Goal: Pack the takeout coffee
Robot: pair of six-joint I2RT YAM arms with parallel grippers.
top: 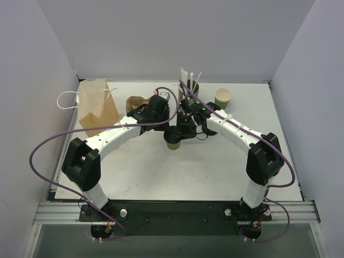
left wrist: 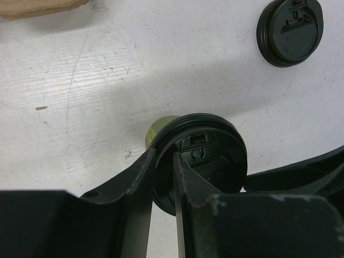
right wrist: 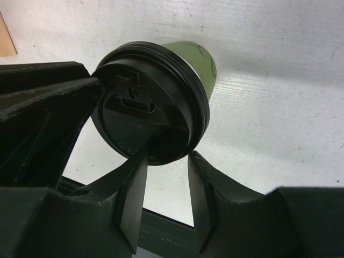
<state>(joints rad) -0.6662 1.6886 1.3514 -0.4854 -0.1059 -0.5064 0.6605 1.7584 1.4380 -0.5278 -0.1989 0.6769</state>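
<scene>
White table (top: 161,172); takeout coffee (top: 172,143) upright, lid up.
Left gripper (left wrist: 163,159) pinches its rim; right gripper (right wrist: 167,156) partly open. Left wrist view adds spare lid (left wrist: 290,32).

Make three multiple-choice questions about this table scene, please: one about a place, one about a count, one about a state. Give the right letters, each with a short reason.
1. Where on the table does the brown paper bag stand?
A far left; B far right; C near edge, centre.
2. How many black lids show in the left wrist view?
A one; B two; C four.
3. The green cup at the far right is:
A lidded; B tipped over; C upright, without a lid.

Answers:
1 A: it stands in the far-left corner.
2 B: one sits on the takeout coffee, and one loose lid lies on the table.
3 C: its cream inside shows from above.
</scene>
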